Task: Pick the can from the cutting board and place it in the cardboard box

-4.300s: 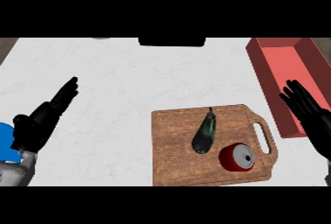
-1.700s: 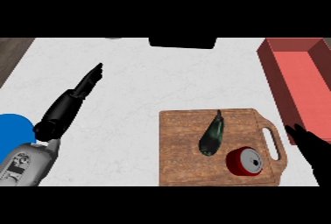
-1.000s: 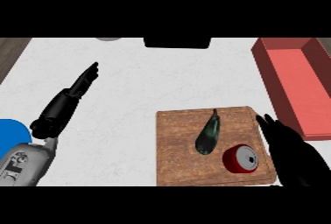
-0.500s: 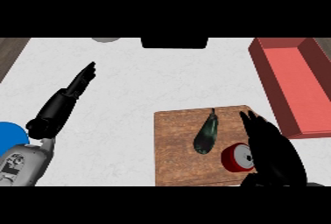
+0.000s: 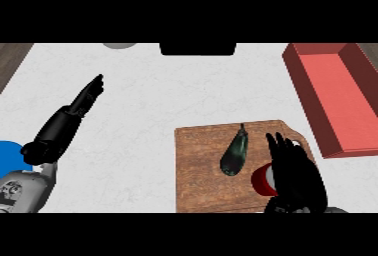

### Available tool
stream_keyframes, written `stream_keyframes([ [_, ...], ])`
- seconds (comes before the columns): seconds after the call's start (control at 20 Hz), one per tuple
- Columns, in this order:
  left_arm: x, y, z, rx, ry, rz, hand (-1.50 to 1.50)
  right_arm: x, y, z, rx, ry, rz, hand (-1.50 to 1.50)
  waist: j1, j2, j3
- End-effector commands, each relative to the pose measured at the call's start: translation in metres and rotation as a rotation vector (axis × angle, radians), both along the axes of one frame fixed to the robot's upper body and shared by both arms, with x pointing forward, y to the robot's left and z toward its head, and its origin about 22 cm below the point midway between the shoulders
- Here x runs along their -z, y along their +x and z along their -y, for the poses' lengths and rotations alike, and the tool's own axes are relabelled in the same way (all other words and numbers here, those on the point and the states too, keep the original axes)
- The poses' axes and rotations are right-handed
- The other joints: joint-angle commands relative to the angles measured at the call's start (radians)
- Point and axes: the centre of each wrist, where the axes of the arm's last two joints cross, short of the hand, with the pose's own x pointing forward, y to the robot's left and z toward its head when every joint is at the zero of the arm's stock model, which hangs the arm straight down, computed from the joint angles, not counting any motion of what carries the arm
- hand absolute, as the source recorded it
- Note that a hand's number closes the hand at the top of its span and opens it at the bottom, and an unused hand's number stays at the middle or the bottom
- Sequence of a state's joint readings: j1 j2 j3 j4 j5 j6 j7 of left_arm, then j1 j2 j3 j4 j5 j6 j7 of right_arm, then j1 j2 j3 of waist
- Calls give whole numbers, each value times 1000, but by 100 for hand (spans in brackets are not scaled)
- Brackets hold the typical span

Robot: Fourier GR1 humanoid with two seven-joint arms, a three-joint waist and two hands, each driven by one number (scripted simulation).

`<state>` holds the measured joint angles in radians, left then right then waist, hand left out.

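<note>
The right hand (image 5: 295, 175) lies over the right side of the cutting board (image 5: 203, 170), its fingers (image 5: 279, 147) straight and spread, pointing up the view. It covers most of the red can (image 5: 261, 181), whose left edge shows just beside the palm; the fingers are not curled round the can, and whether the palm touches it cannot be told. The can stands on the board's lower right part, near the board's handle end. A dark green vegetable, long and tapering (image 5: 235, 155), lies on the board just left of the fingers, apart from the can. The red box (image 5: 336, 95) sits on the white bench (image 5: 162, 100) at the upper right, well apart from the can, its near corner close to the board's top right corner. The left hand (image 5: 87, 95) is stretched out flat over the bench at the left, fingers straight, holding nothing, well apart from the board. A blue object (image 5: 9, 155) shows at the left edge beside the left forearm. A black object (image 5: 198, 48) and a grey one (image 5: 118, 45) sit at the bench's far edge
</note>
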<state>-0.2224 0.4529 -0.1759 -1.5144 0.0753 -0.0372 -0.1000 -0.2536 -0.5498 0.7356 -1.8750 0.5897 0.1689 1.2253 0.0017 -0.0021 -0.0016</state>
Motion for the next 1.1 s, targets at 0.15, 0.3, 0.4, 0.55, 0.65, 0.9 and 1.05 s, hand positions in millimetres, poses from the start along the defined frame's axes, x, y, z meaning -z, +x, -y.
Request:
stream_keyframes([
  [0.15,9,4,-4,-5,3,-8,0,5,9,-7,183,-99,-67,-150,-5,3,0],
  [0.3,3,8,2,-3,-7,7,0,17,5,8,159,-66,-80,-150,-8,3,1],
  [0.4,-4,8,-2,-11,-10,-9,0,16,-6,-11,119,-87,-85,150,-5,1,1],
  [0.55,-6,8,10,3,-9,-1,0,21,1,-9,14,-93,-1,150,-1,1,2],
  [0.65,-1,-5,1,2,-2,-1,0,28,4,-3,21,-125,34,150,1,1,2],
  [0.9,-13,1,14,4,-13,4,0,13,5,-11,-33,-154,122,150,-1,0,2],
  [1.05,-2,5,6,49,4,29,0,3,101,-15,22,-5,152,150,56,22,2],
])
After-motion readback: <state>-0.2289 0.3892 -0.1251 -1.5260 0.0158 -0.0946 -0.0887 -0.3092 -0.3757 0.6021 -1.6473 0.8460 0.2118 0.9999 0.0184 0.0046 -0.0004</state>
